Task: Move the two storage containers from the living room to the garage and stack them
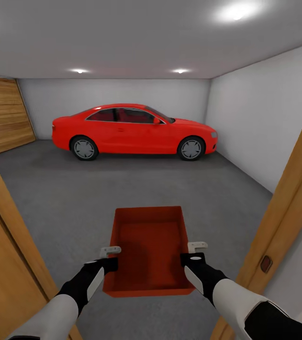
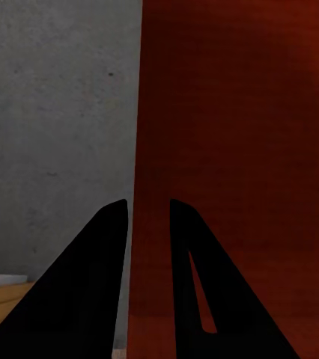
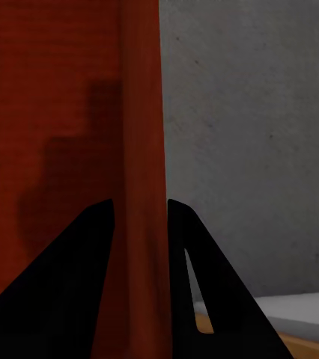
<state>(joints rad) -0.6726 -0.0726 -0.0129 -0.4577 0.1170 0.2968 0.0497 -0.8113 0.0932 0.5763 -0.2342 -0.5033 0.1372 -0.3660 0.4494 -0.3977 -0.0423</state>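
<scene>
One storage container (image 1: 148, 252) is carried between both arms, held out in front of the robot at the wooden door frame (image 1: 290, 198) that opens onto the garage. The left gripper (image 1: 109, 257) is clamped on the container's left wall, and the left wrist view shows its fingers (image 2: 92, 284) straddling that thin orange-red wall; the right gripper (image 1: 194, 252) pinches the right wall the same way, its fingers (image 3: 77, 284) closed on either side of it. Ahead lies the dark grey floor (image 1: 75, 189), with a red car (image 1: 134, 131) parked well away against the back wall. To do this step well, I would roll straight through the doorway, keeping the box centred so its corners stay clear of both jambs, and hold the two arms level so the thin walls do not twist or slip from the pinch. Open floor just past the threshold looks a good spot, leaving room to return with the second box.
</scene>
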